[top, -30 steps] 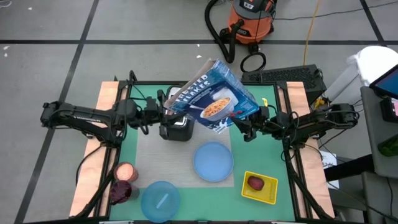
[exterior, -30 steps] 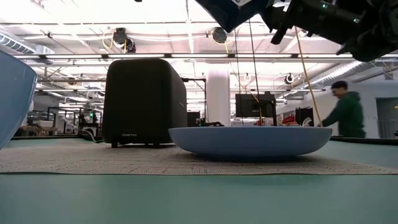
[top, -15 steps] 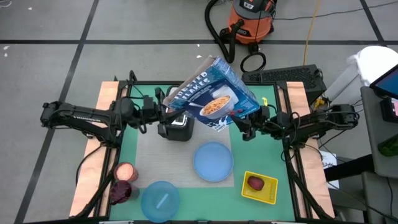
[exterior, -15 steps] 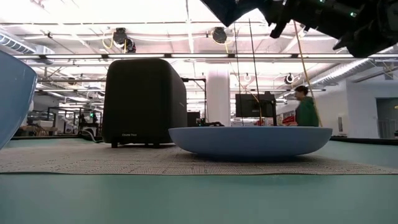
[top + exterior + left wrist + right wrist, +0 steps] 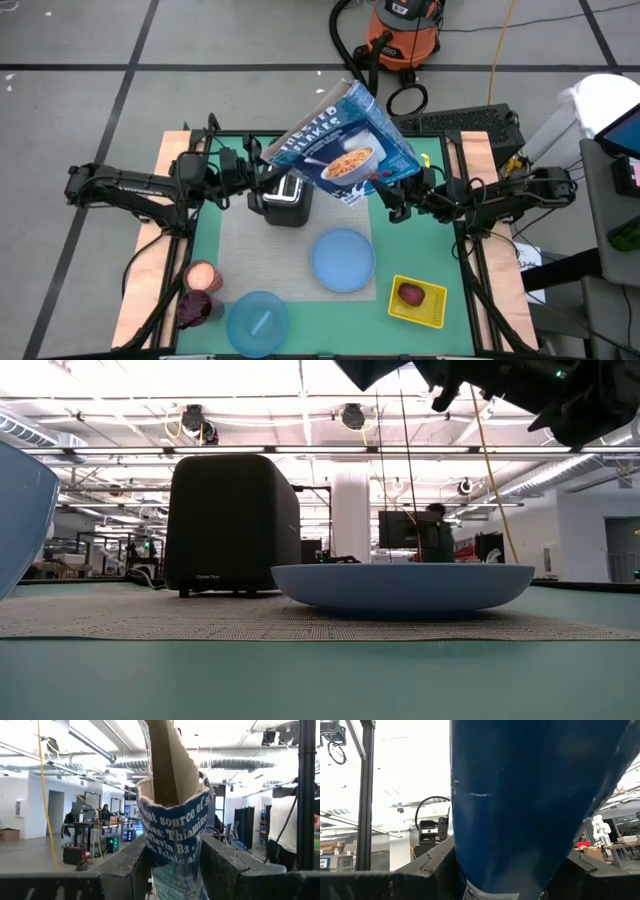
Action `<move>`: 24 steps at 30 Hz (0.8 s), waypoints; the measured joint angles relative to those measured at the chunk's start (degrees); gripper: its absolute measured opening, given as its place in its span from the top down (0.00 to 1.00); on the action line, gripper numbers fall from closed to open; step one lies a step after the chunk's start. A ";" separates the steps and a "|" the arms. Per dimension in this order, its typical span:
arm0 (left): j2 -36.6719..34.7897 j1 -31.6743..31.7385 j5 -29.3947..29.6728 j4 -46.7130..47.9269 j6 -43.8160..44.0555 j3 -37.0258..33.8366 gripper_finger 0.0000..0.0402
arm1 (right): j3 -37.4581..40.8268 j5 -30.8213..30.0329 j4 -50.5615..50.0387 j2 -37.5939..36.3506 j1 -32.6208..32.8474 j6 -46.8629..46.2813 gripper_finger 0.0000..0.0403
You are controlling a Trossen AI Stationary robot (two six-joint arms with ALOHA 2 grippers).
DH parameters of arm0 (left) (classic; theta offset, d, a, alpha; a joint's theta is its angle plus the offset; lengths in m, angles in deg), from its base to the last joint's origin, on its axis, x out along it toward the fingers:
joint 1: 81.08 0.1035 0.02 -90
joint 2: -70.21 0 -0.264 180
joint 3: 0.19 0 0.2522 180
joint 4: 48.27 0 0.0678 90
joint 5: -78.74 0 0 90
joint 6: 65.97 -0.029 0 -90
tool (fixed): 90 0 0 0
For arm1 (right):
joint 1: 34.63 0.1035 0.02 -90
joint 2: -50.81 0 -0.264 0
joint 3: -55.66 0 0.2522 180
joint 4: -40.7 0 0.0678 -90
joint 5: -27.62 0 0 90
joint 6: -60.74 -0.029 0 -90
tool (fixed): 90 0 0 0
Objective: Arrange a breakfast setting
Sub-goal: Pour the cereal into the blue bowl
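Note:
The blue cereal box (image 5: 345, 145) hangs in the air above the black-and-silver toaster (image 5: 283, 200), tilted, its printed front up, held between both grippers. My left gripper (image 5: 268, 172) is shut on its torn-open end and my right gripper (image 5: 393, 192) on the opposite end. The light-blue plate (image 5: 342, 258) lies on the grey mat (image 5: 250, 250). The light-blue bowl (image 5: 257, 322) holds the light-blue spoon (image 5: 262, 320). The bagel (image 5: 202, 275) and a dark red fruit (image 5: 194, 308) sit at the near left. My left gripper pinches the box between its two fingers at the narrow printed side (image 5: 172, 845), just below the torn-open top. The fingers (image 5: 122, 870) come level from the table's left. The box is lifted clear and tilted. My right gripper pinches the box's dark blue end (image 5: 505, 845) between its two fingers (image 5: 427, 870), coming level from the table's right. The box fills the gap between the fingers. This end is lifted clear of the table.
A yellow square tray (image 5: 428, 312) with a red fruit (image 5: 411, 294) sits at the near right. The toaster (image 5: 232, 525) stands behind the plate (image 5: 400, 586) in the low view. A person (image 5: 435, 535) walks in the room behind. Bare green table lies near the front edge.
Both grippers have raised the cereal box a little and carried it slightly toward the table's far edge; in the low view its corner has risen almost out of the picture. The box stays tilted and held at both ends.

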 joint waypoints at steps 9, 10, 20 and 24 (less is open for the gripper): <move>0.00 0.00 0.01 -0.49 -1.27 0.00 0.62 | 0.02 -0.03 0.00 0.00 0.00 0.00 0.45; -0.01 0.00 0.03 -0.49 -1.28 0.00 0.62 | 0.02 -0.03 -0.01 0.00 0.00 0.00 0.45; -0.07 0.00 0.05 -0.35 -2.99 0.00 0.62 | 0.07 -0.03 -0.02 0.00 0.00 0.02 0.45; -0.07 0.00 1.09 -0.35 -3.90 0.00 0.62 | 0.07 -0.07 -0.04 0.00 0.00 0.02 0.45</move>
